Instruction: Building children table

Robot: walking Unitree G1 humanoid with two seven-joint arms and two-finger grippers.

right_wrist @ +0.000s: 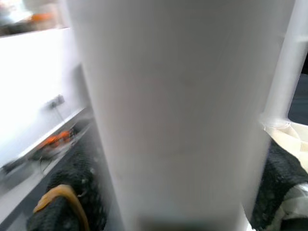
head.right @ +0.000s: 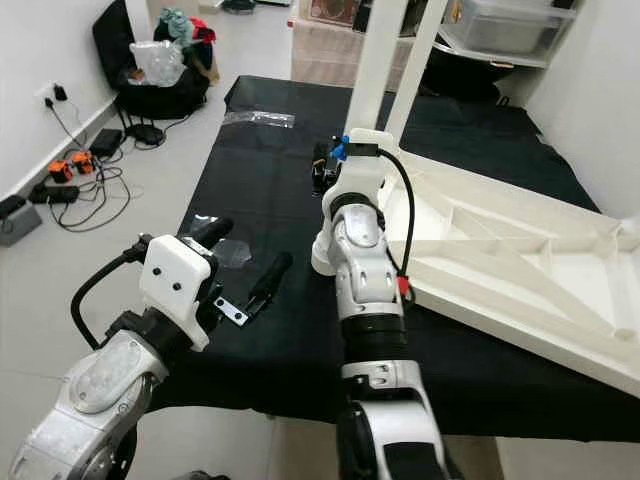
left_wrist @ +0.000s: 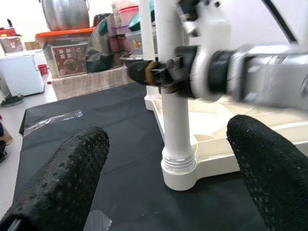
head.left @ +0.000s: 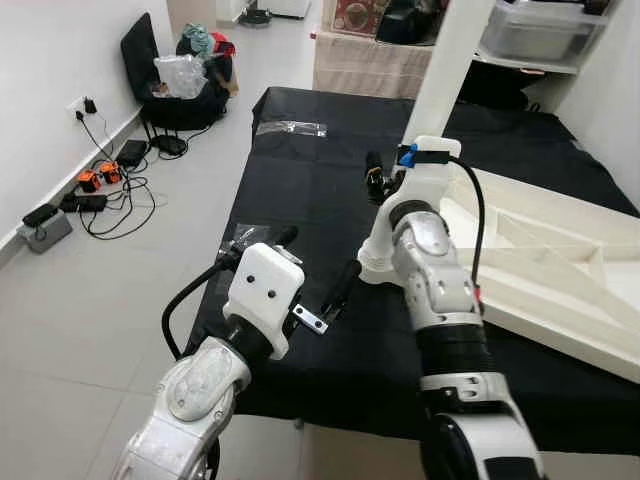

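Left wrist view shows the right gripper (left_wrist: 166, 77) clamped around a white table leg (left_wrist: 175, 120) standing in the upturned tabletop (head.left: 560, 260). Left gripper (left_wrist: 163, 173) gapes wide nearby. Judgement: uneven twisting could cross-thread or tilt the leg.

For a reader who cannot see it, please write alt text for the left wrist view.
The right hand grips an upright white table leg that stands in a corner of the white tabletop lying on black cloth. The left hand's two black fingers frame the view, spread open.
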